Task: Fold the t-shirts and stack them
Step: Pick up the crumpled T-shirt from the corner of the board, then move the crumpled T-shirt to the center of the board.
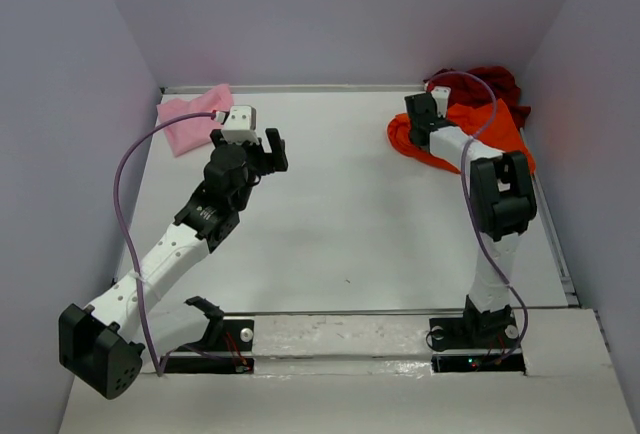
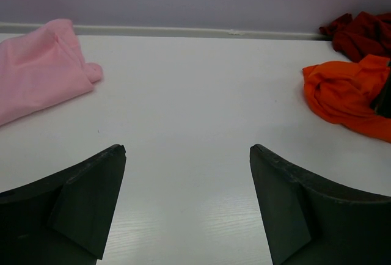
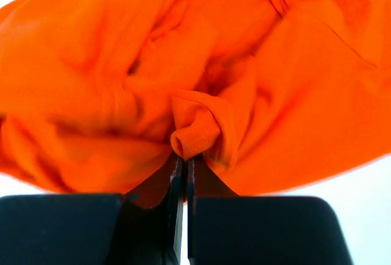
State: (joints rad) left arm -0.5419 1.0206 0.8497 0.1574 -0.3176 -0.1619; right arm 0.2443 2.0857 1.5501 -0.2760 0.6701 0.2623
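Note:
The light pink t-shirt (image 1: 192,118) lies folded at the far left corner; it also shows in the left wrist view (image 2: 36,72). The bright orange t-shirt (image 1: 490,132) lies crumpled at the far right and also shows in the left wrist view (image 2: 345,94). It fills the right wrist view (image 3: 201,63). The dark red t-shirt (image 1: 485,82) is bunched behind it against the back wall (image 2: 360,33). My left gripper (image 1: 272,150) (image 2: 186,155) is open and empty, right of the pink shirt. My right gripper (image 1: 425,126) is shut on a fold of the orange shirt (image 3: 185,158).
White side and back walls box in the table (image 1: 350,224). A raised lip (image 1: 565,254) runs along the table's right edge. A purple cable (image 1: 125,204) loops off the left arm.

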